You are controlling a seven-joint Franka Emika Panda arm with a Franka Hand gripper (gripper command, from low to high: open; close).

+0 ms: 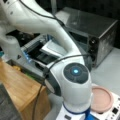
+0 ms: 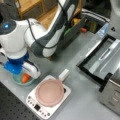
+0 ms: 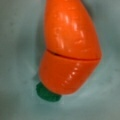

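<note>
The toy carrot (image 3: 70,47) fills the wrist view, glossy orange plastic in 2 pieces joined at a thin seam, with a dark green stub at 7 o'clock; it lies on a pale teal, smooth surface. In a front view the carrot (image 2: 25,78) sits in a shallow teal dish (image 2: 17,81) on the grey table (image 2: 82,100); the gripper (image 2: 26,72) hangs directly over it, and whether its pincer is apart or together cannot be told. At 3 o'clock from the dish, near it, a round matte pink pan (image 2: 50,92) with a pale handle rests on a white cooktop (image 2: 33,105) with dark buttons. Farther off at 2 o'clock, a boxy metal oven (image 2: 112,87) stands with its door (image 2: 100,60) dropped open; a wooden cabinet (image 2: 37,7) stands at 12 o'clock.
</note>
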